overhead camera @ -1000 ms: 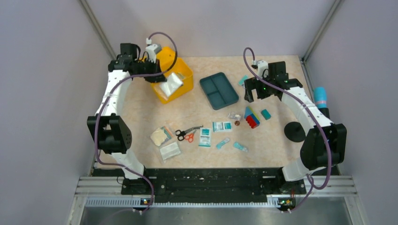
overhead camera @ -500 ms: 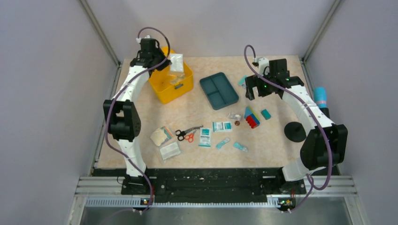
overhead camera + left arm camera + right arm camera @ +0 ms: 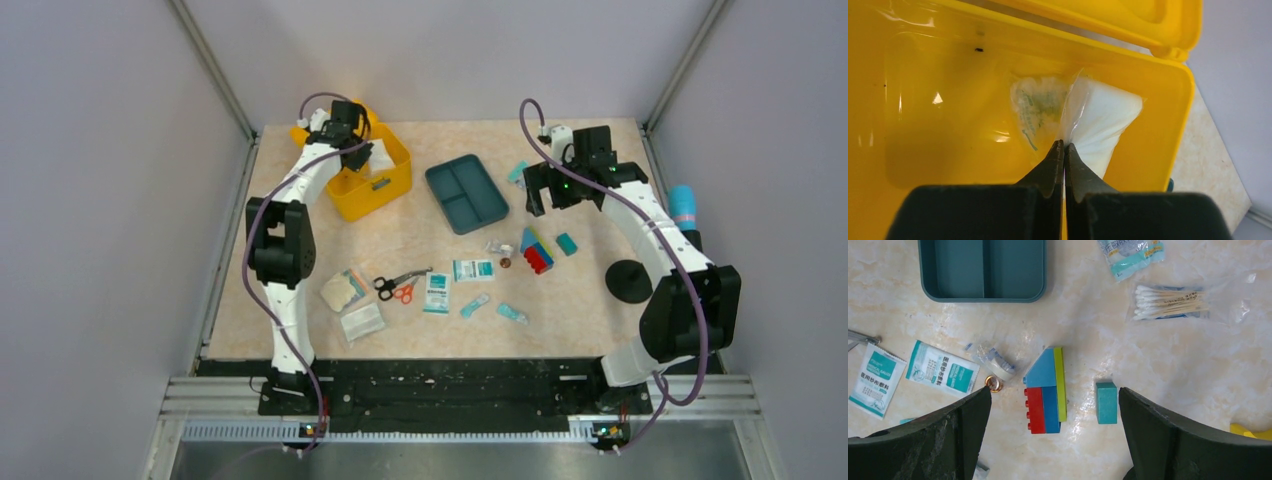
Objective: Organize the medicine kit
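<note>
The medicine kit point(image 3: 365, 195), a bright yellow hinged plastic box, stands open at the far left of the table point(image 3: 600, 150), directly under the left gripper point(image 3: 1064, 145), whose jaws are clamped on the edge of a clear plastic pouch point(image 3: 1105, 117) of white padding that slants into the box's right corner. The right gripper point(image 3: 1054, 390), fingers wide apart, hangs well away. Half a second earlier the pouch was above the rim; now it is inside.

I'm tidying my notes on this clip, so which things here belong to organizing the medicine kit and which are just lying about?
Job: kit, pouch pinched in the left gripper, tray, gauze packets, scissors, swabs.
Lying about, likely: stacked blocks, teal block, ring.
</note>
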